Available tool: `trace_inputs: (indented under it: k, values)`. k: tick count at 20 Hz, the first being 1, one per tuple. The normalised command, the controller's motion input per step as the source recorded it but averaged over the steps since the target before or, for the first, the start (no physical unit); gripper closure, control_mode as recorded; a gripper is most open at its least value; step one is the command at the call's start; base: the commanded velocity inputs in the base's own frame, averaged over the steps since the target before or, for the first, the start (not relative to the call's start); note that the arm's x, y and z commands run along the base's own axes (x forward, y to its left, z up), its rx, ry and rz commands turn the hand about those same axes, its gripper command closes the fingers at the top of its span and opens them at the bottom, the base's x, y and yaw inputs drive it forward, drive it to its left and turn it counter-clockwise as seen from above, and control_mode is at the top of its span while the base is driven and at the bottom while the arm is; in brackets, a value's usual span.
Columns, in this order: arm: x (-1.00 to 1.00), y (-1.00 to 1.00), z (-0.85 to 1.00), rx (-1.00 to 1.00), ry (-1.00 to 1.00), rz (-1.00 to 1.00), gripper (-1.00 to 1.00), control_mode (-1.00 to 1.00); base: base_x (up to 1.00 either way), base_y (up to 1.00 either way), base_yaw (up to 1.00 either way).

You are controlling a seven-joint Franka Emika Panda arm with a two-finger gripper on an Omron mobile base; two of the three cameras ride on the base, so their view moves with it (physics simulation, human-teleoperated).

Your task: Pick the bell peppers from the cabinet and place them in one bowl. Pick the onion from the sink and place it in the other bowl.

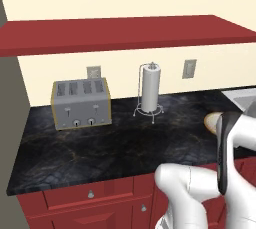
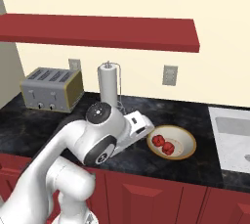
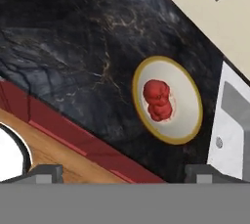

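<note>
Right base view: toaster [image 2: 51, 89], paper-towel holder [image 2: 108, 87] behind arm; tool [image 3: 122, 171] released, empty.

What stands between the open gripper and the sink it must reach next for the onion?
The bowl with the two peppers does. The gripper is open, above the counter's front edge, holding nothing. Both peppers already lie in the tan bowl. Between that bowl and the sink there is bare dark counter. The onion itself can't be made out.
</note>
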Motion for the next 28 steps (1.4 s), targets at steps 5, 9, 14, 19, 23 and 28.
trace_inputs:
  k: [5, 9, 14, 19, 23, 28]
  values:
    - [-0.98, 0.54, 0.49, 0.01, 0.18, 0.00, -1.00, -1.00, 0.00, 0.00, 0.00]
    - [-1.00, 0.71, 0.28, 0.00, 0.15, 0.00, -1.00, -1.00, 0.00, 0.00, 0.00]
    - [-0.90, 0.57, -0.05, 0.06, 0.08, 0.05, -1.00, -1.00, 0.00, 0.00, 0.00]
    - [-0.65, 0.29, -0.46, 0.26, -0.17, 0.08, -1.00, -1.00, 0.00, 0.00, 0.00]
    - [-0.51, 0.18, -0.13, 0.12, -0.45, 0.06, -1.00, -1.00, 0.00, 0.00, 0.00]
    - [0.00, 0.00, 0.00, 0.00, 0.00, 0.00, -1.00, 1.00, -0.68, 0.07, 0.10]
